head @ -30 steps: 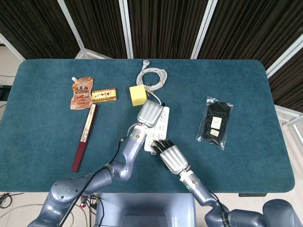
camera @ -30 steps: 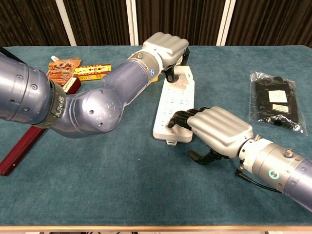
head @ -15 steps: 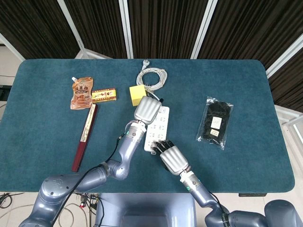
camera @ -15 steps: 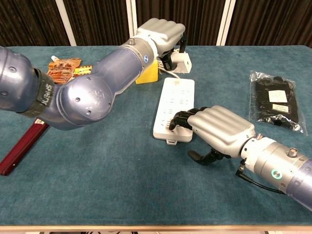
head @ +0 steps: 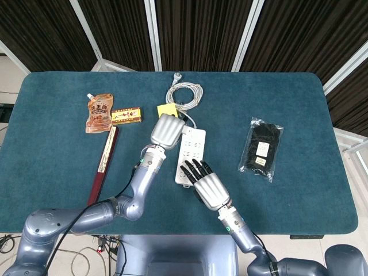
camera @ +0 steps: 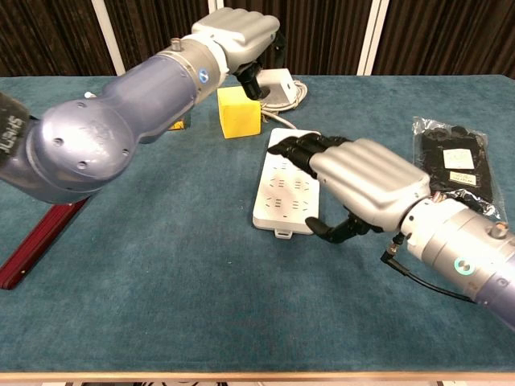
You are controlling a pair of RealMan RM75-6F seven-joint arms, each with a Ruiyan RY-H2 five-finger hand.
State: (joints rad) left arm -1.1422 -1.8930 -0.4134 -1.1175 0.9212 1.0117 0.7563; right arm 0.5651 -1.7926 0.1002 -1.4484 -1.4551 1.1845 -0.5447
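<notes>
White power strip (head: pixel 191 148) lies mid-table, long axis running away from robot. Right hand (head: pixel 206 184) sits over its near end, fingers stretched out clear above it, gripping nothing. Left hand (head: pixel 167 130) is clenched, lifted just left of strip's far end, partly covering yellow block (camera: pixel 240 112) in head view; it holds a small white object. Coiled white cable (head: pixel 184 93) beyond. Snack pouch (head: pixel 99 112), small box (head: pixel 126 116), red stick (head: pixel 103 167) to left; black packet (head: pixel 261 148) well apart at right.
</notes>
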